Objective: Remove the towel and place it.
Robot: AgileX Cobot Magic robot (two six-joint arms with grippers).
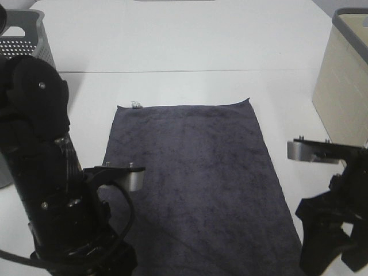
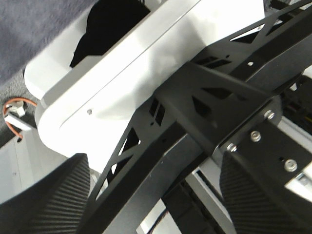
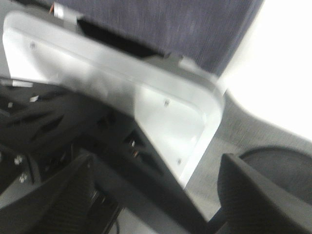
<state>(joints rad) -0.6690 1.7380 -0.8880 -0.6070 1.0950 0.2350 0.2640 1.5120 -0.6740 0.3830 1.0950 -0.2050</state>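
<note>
While flat, towel edges on table

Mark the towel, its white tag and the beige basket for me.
towel (image 1: 195, 178): exterior high view, middle of the cloth.
white tag (image 1: 137, 104): exterior high view, the tag itself.
beige basket (image 1: 344, 86): exterior high view, its side wall.

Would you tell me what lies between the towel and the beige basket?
Only bare white table separates the towel and the beige basket, as the exterior high view shows.
</note>
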